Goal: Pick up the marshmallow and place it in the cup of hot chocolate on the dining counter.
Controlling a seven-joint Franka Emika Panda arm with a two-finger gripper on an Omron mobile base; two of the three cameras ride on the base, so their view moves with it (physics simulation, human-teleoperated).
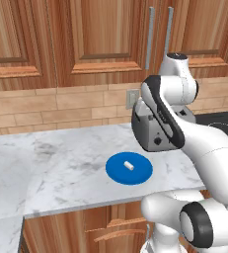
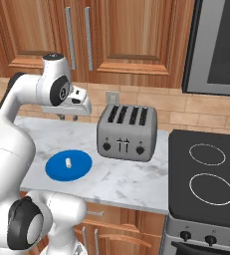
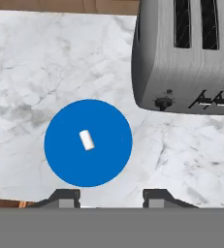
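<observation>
Marshmallow (image 3: 86,140) lies on its side mid blue plate (image 3: 65,160), near the worktop's (image 1: 61,168) front edge. My fingers (image 3: 61,197) hang above, partly open, holding nothing. Looks light and squishy, so I'd pinch gently across its round sides.

Round flat blue plate (image 1: 129,168) near the marble worktop's (image 1: 51,163) front edge; four-slot brushed-metal toaster (image 2: 127,132) just beside, a small gap from the black glass cooktop (image 2: 208,174).
</observation>
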